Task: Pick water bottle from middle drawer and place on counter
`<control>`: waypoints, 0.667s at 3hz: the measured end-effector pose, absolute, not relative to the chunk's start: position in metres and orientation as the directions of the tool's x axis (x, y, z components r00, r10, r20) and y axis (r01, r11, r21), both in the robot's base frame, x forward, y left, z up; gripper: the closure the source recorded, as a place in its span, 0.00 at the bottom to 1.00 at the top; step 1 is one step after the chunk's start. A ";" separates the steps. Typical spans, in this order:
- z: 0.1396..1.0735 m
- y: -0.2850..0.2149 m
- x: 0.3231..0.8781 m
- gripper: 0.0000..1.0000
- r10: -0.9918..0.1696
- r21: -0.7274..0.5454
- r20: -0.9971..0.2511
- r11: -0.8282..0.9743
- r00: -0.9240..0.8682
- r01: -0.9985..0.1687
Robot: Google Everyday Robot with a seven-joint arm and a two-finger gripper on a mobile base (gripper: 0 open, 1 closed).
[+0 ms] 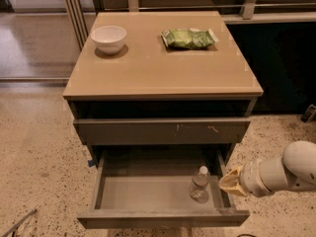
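The water bottle (199, 184), small, clear and white-capped, stands upright at the right end of the open middle drawer (143, 194), on its grey floor. My gripper (229, 181) sits just right of the drawer's right wall, level with the bottle and a short gap away from it. The white arm (286, 172) reaches in from the right edge. The tan counter (163, 65) tops the cabinet above the drawers.
A white bowl (108, 37) and a green snack bag (189, 38) lie on the counter's back half. The shut drawer front with pale scratches (163, 131) overhangs the open drawer's rear. Speckled floor (39, 172) surrounds the cabinet. A dark panel (281, 63) stands at right.
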State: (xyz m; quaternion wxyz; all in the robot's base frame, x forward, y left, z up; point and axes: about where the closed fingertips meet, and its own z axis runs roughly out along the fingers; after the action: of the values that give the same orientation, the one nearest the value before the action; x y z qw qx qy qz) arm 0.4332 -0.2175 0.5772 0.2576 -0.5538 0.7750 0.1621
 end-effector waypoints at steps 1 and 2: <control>0.568 -0.220 0.438 0.11 -0.766 -0.068 -0.598 0.342 -0.236 -0.937; 0.556 -0.223 0.446 0.00 -0.737 -0.075 -0.635 0.359 -0.234 -0.930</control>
State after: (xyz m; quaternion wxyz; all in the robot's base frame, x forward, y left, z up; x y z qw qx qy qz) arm 0.4464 -0.2225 0.5559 0.2985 -0.5422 0.7685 0.1621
